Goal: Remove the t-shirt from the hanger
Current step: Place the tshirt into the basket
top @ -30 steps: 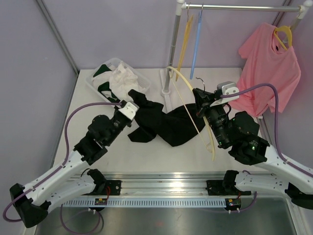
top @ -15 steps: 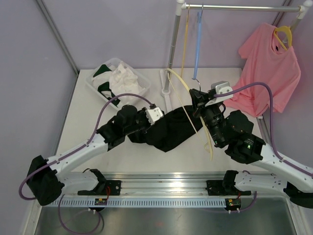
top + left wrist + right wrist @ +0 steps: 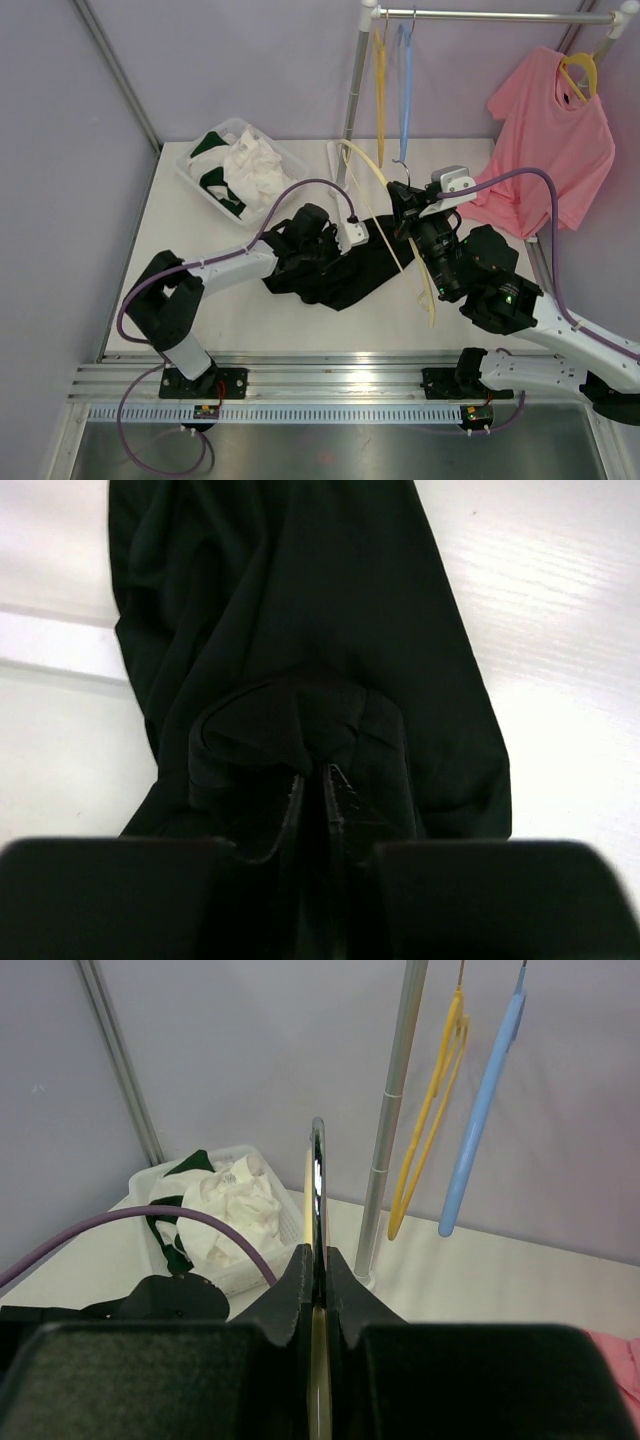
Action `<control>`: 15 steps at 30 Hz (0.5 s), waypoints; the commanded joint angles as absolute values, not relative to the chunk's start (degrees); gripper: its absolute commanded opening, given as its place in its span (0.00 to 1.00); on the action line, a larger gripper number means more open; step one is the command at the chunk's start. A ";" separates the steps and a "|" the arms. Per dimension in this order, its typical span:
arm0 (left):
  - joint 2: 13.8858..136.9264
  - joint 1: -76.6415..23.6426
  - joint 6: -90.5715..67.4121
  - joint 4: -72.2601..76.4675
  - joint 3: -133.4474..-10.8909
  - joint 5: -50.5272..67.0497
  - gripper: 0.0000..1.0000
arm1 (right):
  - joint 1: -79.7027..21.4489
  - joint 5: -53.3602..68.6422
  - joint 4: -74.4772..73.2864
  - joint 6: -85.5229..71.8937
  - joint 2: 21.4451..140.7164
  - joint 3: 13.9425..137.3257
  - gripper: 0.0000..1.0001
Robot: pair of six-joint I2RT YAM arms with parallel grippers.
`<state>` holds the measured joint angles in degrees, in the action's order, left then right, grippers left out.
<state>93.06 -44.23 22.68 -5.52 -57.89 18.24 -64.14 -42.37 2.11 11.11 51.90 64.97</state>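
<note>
A: Left gripper [image 3: 314, 780]: jaws a thin slit apart, tips pressed into a fold of the black t-shirt [image 3: 300, 600]. Is it held?

B: Cannot tell. The shirt lies crumpled on the table [image 3: 190, 270], spreading from those tips toward the right gripper [image 3: 318, 1255], which is clamped on the cream hanger [image 3: 366, 157]. One hanger arm crosses above the shirt.

Left hand [image 3: 312, 780] tips buried in black t-shirt [image 3: 300, 620] fold; hanger [image 3: 316, 1175] base hidden behind right hand [image 3: 317, 1257]
</note>
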 commanded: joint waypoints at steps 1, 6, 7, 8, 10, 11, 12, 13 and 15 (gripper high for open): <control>94.91 -44.30 21.10 -6.68 -62.31 23.11 0.20 | -64.51 -42.45 5.62 11.34 51.06 66.09 0.00; 98.70 -44.21 20.04 -10.01 -66.97 20.83 0.99 | -64.60 -42.36 5.80 11.34 51.24 66.09 0.00; 98.61 -44.21 20.04 -9.67 -66.97 20.48 0.99 | -64.51 -42.45 5.89 11.34 51.50 66.09 0.00; 98.44 -44.21 19.17 -9.06 -66.19 20.22 0.99 | -64.60 -42.28 6.06 11.34 51.59 66.09 0.00; 98.44 -44.30 18.29 -7.65 -65.83 21.17 0.99 | -64.51 -42.28 6.33 11.34 51.94 66.01 0.00; 98.96 -44.38 17.59 -7.91 -66.27 21.70 0.99 | -64.51 -42.19 6.42 11.34 51.94 66.01 0.00; 99.40 -44.73 17.32 -9.04 -67.40 22.49 0.99 | -64.51 -42.27 6.42 11.34 52.03 66.01 0.00; 101.06 -45.08 16.79 -10.10 -68.46 22.15 0.99 | -64.60 -42.10 6.50 11.34 52.29 66.01 0.00; 103.09 -46.40 15.65 -13.60 -72.48 18.05 0.99 | -64.51 -42.01 6.50 11.34 52.56 66.18 0.00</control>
